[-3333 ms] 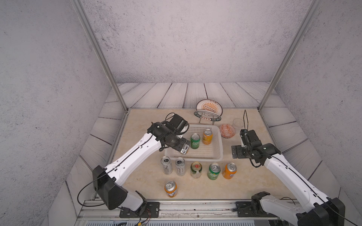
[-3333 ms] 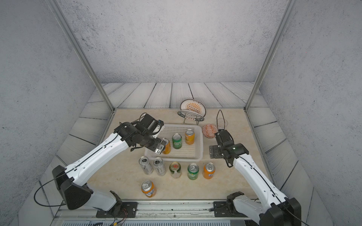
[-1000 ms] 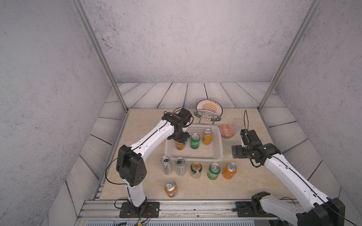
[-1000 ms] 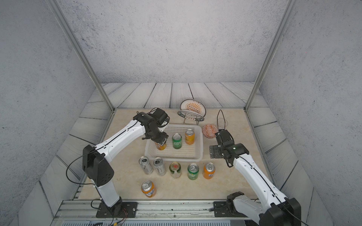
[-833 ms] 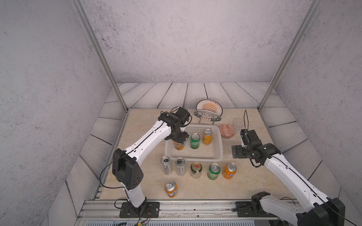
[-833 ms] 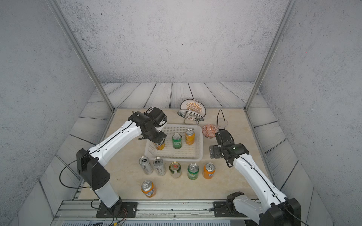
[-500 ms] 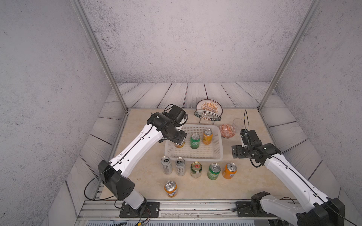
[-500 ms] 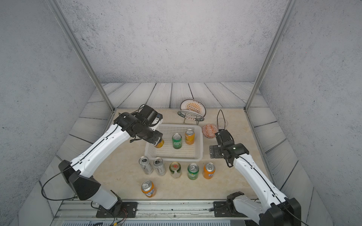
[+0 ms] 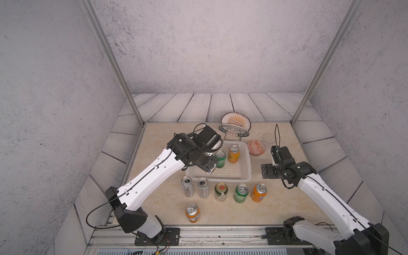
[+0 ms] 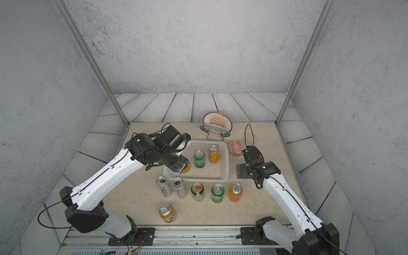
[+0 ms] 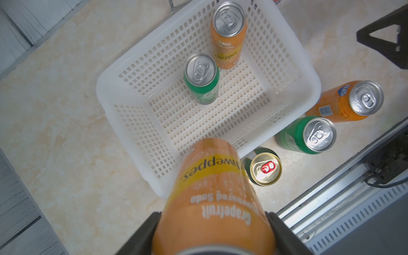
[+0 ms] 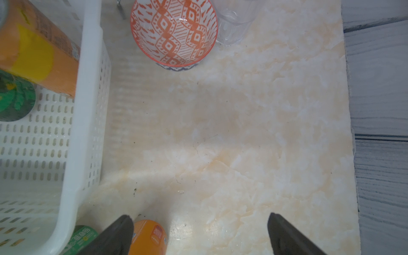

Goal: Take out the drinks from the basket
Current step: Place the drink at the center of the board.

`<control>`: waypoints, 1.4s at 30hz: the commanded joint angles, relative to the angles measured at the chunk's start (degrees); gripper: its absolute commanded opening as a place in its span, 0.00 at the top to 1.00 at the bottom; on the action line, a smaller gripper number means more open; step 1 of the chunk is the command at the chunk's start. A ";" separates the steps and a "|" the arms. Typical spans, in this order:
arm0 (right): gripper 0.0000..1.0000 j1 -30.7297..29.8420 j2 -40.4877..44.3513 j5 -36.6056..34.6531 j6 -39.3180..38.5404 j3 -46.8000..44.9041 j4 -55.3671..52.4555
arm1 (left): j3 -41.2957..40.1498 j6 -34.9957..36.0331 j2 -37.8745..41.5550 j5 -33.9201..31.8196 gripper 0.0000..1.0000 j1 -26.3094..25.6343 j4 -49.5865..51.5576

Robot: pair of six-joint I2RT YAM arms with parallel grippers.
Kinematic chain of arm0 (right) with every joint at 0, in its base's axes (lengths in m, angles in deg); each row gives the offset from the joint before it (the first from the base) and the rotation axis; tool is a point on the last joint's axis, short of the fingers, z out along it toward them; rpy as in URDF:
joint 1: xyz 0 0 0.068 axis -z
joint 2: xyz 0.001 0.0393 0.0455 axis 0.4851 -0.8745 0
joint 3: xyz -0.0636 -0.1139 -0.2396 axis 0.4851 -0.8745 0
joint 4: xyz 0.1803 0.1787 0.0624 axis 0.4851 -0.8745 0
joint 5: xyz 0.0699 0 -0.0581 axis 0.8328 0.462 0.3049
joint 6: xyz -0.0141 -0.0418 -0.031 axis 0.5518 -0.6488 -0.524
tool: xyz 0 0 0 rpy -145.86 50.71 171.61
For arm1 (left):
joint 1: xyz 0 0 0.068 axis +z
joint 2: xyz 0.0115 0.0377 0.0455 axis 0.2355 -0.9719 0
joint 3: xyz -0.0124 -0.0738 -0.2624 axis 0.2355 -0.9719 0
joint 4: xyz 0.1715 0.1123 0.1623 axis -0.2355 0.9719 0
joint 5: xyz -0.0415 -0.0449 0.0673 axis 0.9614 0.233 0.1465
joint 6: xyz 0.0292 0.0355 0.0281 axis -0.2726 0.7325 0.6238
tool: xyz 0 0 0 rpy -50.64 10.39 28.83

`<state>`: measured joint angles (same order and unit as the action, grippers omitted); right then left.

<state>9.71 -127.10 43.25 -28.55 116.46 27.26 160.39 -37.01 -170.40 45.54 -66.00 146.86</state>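
My left gripper [image 9: 209, 169] [image 11: 213, 231] is shut on an orange can [image 10: 186, 167] [image 11: 212, 198], held above the front left corner of the white basket [image 9: 247, 159] [image 11: 309, 72]. Inside the basket stand a green can [image 9: 220, 158] [image 11: 202, 81] and an orange can [image 9: 233, 153] [image 11: 227, 37]. On the table in front of it stand two slim silver cans [image 9: 187, 186], a gold-banded green can [image 9: 221, 191], a green can [image 9: 241, 193] and an orange can [image 9: 258, 192]. Another orange can [image 9: 192, 212] stands nearer the front. My right gripper [image 9: 272, 172] [image 12: 198, 220] hangs open and empty, right of the basket.
A red-patterned bowl [image 9: 256, 146] [image 12: 174, 33] and a clear glass cup [image 9: 268, 138] stand behind my right gripper. Plates on a wire rack [image 9: 235, 128] stand behind the basket. Metal frame posts rise at the table's back corners, and a rail runs along the front edge.
My left gripper has lifted the orange can from the basket's left side and carried it toward the front left corner. The right arm has not moved.
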 commanded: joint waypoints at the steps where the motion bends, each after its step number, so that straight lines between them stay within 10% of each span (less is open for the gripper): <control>1: 0.00 0.24 0.51 0.22 -0.16 -0.22 -0.36 | 2.69 -2.19 2.78 -1.75 0.36 -2.52 -0.36; 42: 0.01 0.41 0.44 -0.08 -0.25 -0.09 -0.49 | -21.27 -14.24 3.86 4.53 0.36 -19.85 -5.35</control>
<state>9.86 -127.10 43.23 -28.55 116.46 27.26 140.46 -49.92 -166.42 49.91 -85.39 143.91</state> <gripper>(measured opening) 0.994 0.717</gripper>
